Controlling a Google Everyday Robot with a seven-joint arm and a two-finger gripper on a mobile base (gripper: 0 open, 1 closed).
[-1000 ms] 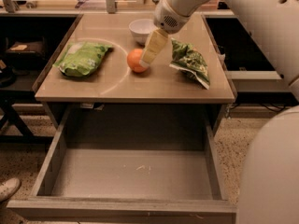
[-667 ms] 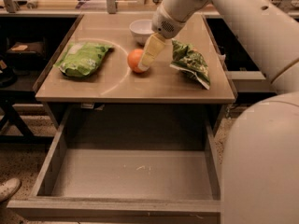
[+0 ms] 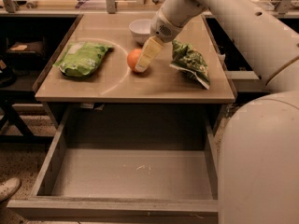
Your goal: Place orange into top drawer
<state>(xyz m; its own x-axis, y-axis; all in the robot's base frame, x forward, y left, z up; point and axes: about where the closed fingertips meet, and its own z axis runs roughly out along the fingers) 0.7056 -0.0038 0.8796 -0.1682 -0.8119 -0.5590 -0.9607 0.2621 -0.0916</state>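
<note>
Orange (image 3: 133,59) on the tan table (image 3: 154,85), upper middle of the frame, not in the top drawer (image 3: 131,171) yet. Sits in the same spot as a moment ago. Right against its right side: the gripper (image 3: 144,62), lower and closer than a second ago. Hard to tell if open or closed, or if holding the orange yet. Looks like the grab step, just starting.

Behind the orange, near the top of the frame, a white bowl (image 3: 139,29). To the left, a green bag (image 3: 83,58); to the right, past the gripper, another green bag (image 3: 189,62). Both apart from the orange. Coming in from the upper right, the big white arm (image 3: 224,13).

Below the table, across the lower half of the frame, the top drawer, pulled wide open, grey floor showing. Ready for a drop.

Next, probably: get a firm hold, lift, bring toward the bottom of the frame, lower into the drawer, let go. Round and smooth, so could roll away if nudged.
</note>
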